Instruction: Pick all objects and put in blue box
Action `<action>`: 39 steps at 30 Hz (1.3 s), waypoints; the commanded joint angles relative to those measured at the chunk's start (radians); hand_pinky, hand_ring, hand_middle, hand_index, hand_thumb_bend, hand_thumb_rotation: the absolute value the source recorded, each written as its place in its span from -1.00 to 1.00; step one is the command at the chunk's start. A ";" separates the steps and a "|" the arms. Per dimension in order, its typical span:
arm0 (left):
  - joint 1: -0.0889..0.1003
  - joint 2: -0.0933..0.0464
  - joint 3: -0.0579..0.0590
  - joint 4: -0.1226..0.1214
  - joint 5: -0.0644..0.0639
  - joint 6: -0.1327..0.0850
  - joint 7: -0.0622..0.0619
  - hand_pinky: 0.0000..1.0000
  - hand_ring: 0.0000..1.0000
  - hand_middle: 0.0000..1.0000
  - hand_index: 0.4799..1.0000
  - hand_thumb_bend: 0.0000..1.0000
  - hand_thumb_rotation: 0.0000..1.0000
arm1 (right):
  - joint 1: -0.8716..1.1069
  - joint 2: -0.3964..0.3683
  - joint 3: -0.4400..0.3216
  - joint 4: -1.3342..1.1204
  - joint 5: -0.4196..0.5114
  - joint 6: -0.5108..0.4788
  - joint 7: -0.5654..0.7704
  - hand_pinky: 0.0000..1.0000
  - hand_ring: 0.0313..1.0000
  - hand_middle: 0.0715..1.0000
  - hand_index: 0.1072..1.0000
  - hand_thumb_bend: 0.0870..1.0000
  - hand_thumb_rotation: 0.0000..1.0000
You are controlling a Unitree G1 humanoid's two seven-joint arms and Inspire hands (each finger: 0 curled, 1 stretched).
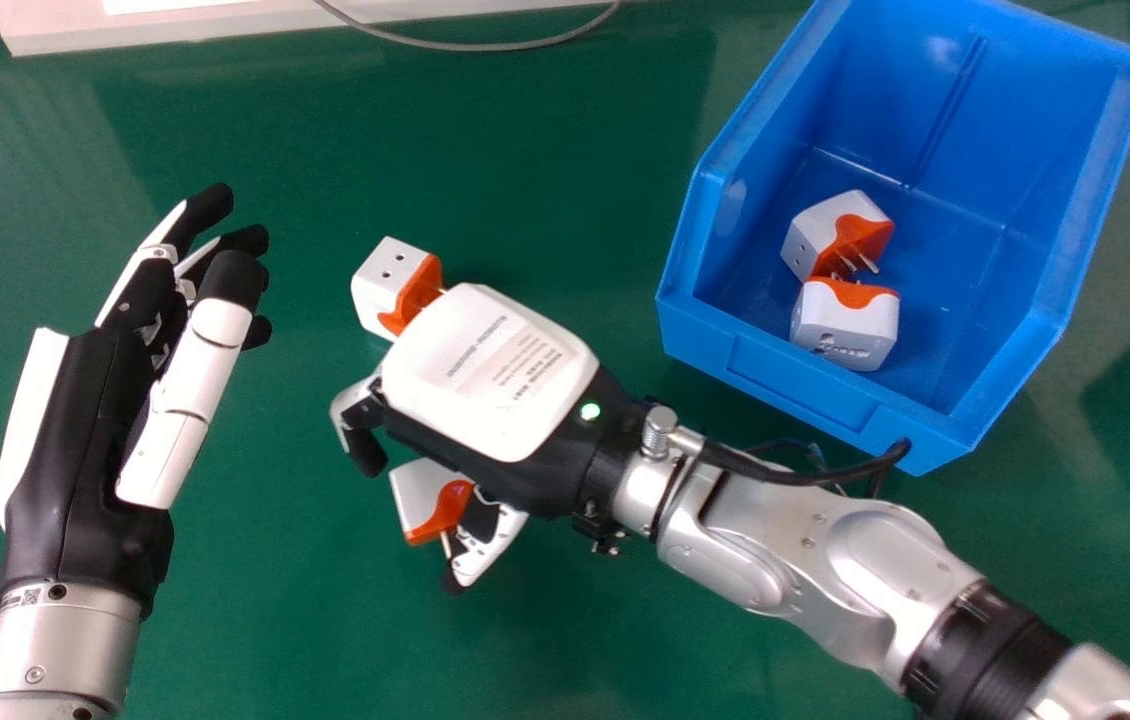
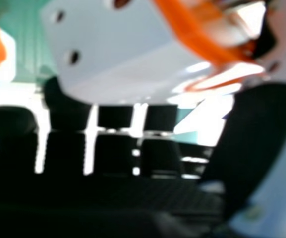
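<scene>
In the head view my right hand (image 1: 490,375) is low over the table, palm down, its fingers loosely bent and its thumb apart. A white and orange plug adapter (image 1: 425,495) is between fingers and thumb, partly under the hand; whether they touch is unclear. Past the hand's far edge is a second adapter (image 1: 390,285). Two more adapters (image 1: 845,325) rest inside the blue box (image 1: 775,370). My left hand (image 1: 80,440) hovers at the left, open and holding nothing. In the right hand view, the near adapter (image 2: 118,54) looms large by my right hand (image 2: 257,134).
A white object (image 1: 225,25) lies along the table's far edge, with a grey cable (image 1: 485,45) looping from it. The blue box's near wall stands close behind my right wrist. Green tabletop (image 1: 275,620) stretches between the arms.
</scene>
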 commanded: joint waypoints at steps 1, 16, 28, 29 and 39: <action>-0.010 0.006 0.010 0.000 -0.010 -0.002 0.005 0.58 0.70 0.73 0.61 0.47 0.72 | 0.011 0.002 -0.029 -0.054 0.032 -0.004 0.011 -0.31 -0.25 -0.10 -0.07 -0.10 -0.99; -0.006 0.006 0.009 -0.021 -0.014 0.008 0.002 0.59 0.70 0.73 0.61 0.49 0.72 | 0.037 0.009 -0.047 -0.043 0.021 -0.005 0.010 -0.29 -0.21 -0.06 -0.08 -0.10 -1.00; -0.007 0.009 0.014 -0.022 -0.024 0.009 -0.002 0.61 0.71 0.74 0.61 0.49 0.72 | 0.055 0.006 -0.074 -0.121 0.050 0.010 0.081 -0.29 -0.20 -0.07 -0.08 -0.10 -1.00; -0.006 0.010 0.013 -0.025 -0.024 0.011 -0.002 0.61 0.71 0.74 0.61 0.49 0.72 | 0.058 0.004 -0.077 -0.130 0.052 0.011 0.086 -0.29 -0.20 -0.07 -0.08 -0.10 -1.00; -0.012 0.017 0.018 -0.019 -0.033 0.018 -0.003 0.61 0.71 0.74 0.61 0.53 0.72 | 0.079 -0.011 -0.122 -0.227 0.073 0.016 0.151 -0.29 -0.20 -0.06 -0.07 -0.10 -1.00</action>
